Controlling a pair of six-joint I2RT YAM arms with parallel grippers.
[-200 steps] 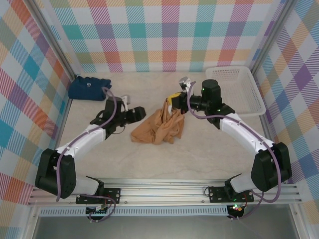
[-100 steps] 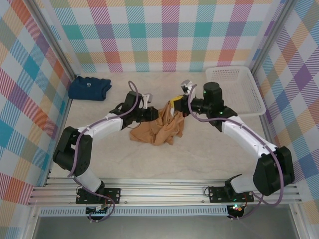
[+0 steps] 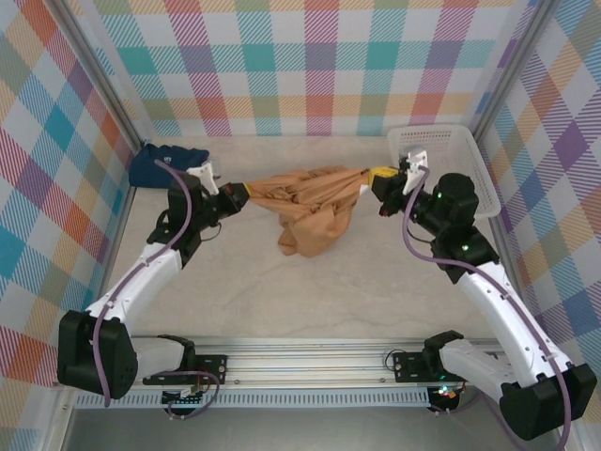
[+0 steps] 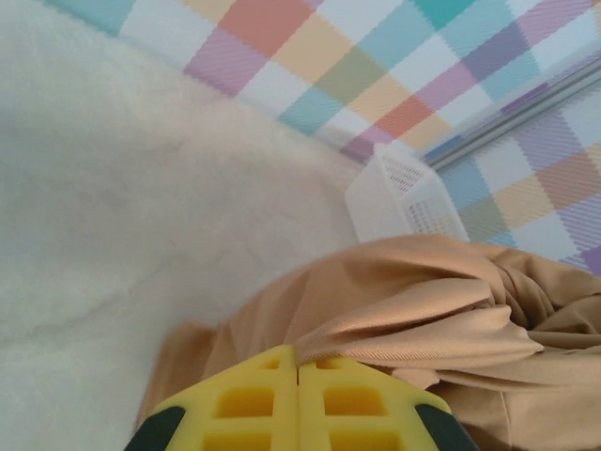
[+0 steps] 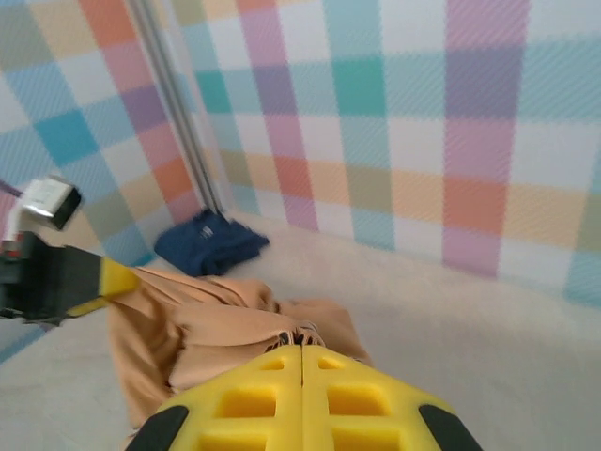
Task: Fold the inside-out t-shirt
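Top view, far-left back corner: folded navy shirt [image 3: 169, 164] lying on the table [image 3: 357, 291], close to the plaid wall. Just right of it is the left gripper [image 3: 237, 194], fingers pinched tight on one end of the tan t-shirt [image 3: 315, 202]. The t-shirt is stretched btwn the two grippers as a taut band across the back-ctr of the table. The rest sags below the band in a crumpled bunch. Can't tell if its low end touches the table or hangs just over it. The right gripper [image 3: 380, 176] is clamped on the other end, just beside the white basket [image 3: 451, 155] in the far-right corner.

Left wrist view: left gripper [image 4: 298, 371] has its yellow fingers pressed flat together, no gap. The t-shirt [image 4: 413, 301] cloth starts at their tips & runs off right in folds. White basket [image 4: 399, 202] sits beyond, by the wall.

Right wrist view: right gripper [image 5: 301, 362] is likewise closed tight, w/ fabric gathered at the tips. The t-shirt [image 5: 197, 324] runs away to the left gripper [image 5: 113, 279], which has the far end. Navy shirt [image 5: 208, 246] lies behind, near the corner post.
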